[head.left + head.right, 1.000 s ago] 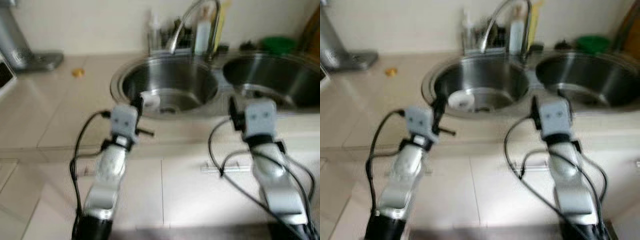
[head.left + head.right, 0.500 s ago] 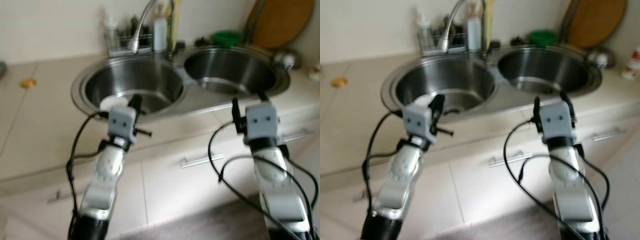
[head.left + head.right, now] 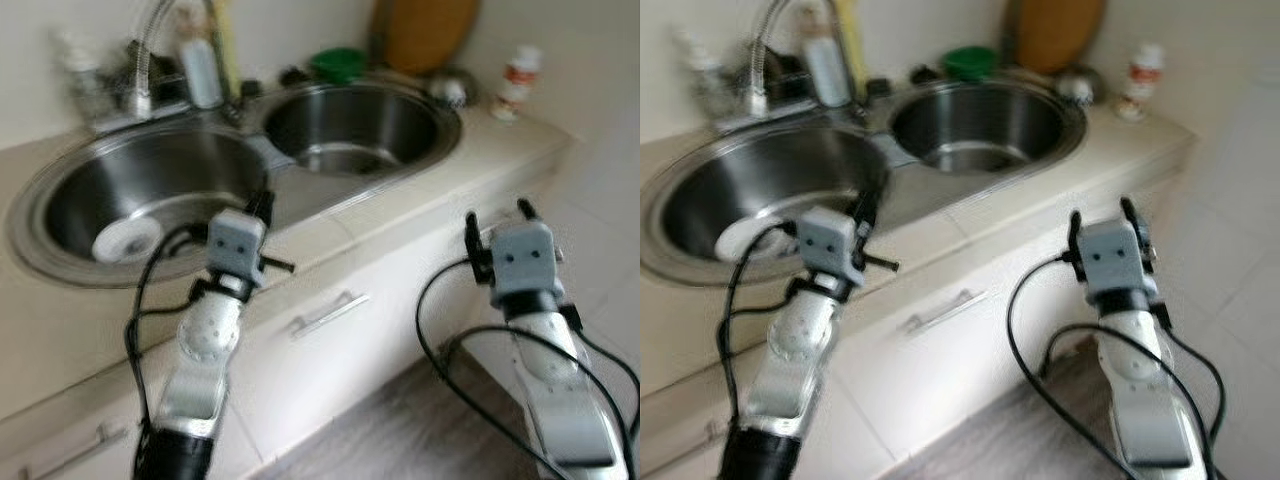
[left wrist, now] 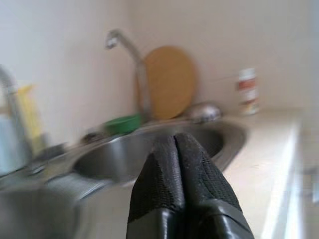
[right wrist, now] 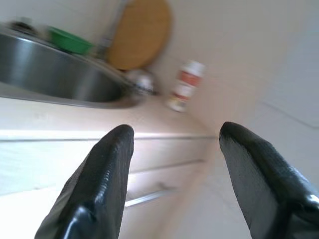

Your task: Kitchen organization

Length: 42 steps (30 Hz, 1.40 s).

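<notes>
Left claw (image 4: pixel 175 169) pinched tight, empty, over surface (image 3: pixel 330 225) at sink (image 3: pixel 130 195) front edge. Right claw (image 5: pixel 174 164) spread wide, empty, off surface's front edge, short of bottle (image 5: pixel 185 85).

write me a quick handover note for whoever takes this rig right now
Left gripper: shut, holding nothing, raised over the counter edge by the left sink.
Right gripper: open, holding nothing, out past the counter's front edge, in front of the cabinets.
Things: white round item lies in the left sink; right sink looks bare; green bowl, wooden board and small bottle sit behind and beside it.
Done: nothing visibly. Left: the organizing itself.
</notes>
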Motion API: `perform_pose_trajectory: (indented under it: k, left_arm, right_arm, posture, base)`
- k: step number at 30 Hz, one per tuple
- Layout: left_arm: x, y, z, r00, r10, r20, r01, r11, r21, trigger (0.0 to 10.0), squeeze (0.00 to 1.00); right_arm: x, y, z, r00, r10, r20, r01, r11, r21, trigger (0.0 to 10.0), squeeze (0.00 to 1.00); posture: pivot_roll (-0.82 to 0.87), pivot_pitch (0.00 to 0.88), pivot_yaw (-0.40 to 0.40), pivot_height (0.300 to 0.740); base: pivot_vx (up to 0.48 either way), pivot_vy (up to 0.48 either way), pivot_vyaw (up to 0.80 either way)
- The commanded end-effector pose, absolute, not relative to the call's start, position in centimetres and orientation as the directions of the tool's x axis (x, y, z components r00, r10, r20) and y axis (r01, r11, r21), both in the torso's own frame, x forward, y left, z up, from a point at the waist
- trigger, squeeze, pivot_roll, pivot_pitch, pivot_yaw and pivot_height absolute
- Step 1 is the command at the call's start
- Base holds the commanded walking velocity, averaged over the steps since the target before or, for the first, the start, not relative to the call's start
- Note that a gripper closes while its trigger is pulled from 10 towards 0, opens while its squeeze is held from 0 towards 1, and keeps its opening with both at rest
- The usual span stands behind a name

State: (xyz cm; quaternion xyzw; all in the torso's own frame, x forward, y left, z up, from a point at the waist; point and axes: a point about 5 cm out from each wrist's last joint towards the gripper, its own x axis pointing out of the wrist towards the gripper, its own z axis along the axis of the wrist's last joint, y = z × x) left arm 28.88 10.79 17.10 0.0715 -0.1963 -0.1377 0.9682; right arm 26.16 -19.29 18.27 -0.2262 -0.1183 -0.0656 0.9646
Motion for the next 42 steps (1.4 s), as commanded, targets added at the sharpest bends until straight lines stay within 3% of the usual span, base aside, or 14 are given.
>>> perform_pose_trajectory:
  k: [1,30,36,42]
  left_arm:
    - [28.9,11.4,17.2,0.888,-0.287,0.360,0.219,0.951,0.219,10.0,0.00]
    - [28.9,11.2,16.7,0.894,-0.300,0.333,0.230,0.945,0.233,10.0,0.00]
    - [28.9,11.2,16.6,0.895,-0.300,0.329,0.231,0.945,0.234,10.0,0.00]
    - [28.9,11.2,16.5,0.897,-0.301,0.325,0.233,0.944,0.231,10.0,0.00]
  right_arm:
    - [26.0,-19.0,18.7,0.959,-0.070,0.274,0.186,0.888,-0.421,10.0,0.00]
    - [26.5,-20.6,18.1,0.959,-0.175,0.222,0.256,0.873,-0.416,10.0,0.00]
    - [26.6,-21.2,17.6,0.957,-0.212,0.199,0.278,0.867,-0.414,10.0,0.00]
    - [26.8,-21.4,17.5,0.955,-0.221,0.200,0.288,0.858,-0.425,10.0,0.00]
  posture:
    - [0.01,0.000,0.020,0.740]
    - [0.01,0.000,0.021,0.740]
    - [0.01,0.000,0.021,0.740]
    - [0.00,0.000,0.021,0.740]
  base:
    - [0.000,0.000,-0.78]
    - [0.000,0.000,-0.78]
    - [0.000,-0.375,-0.77]
    - [0.000,-0.477,0.00]
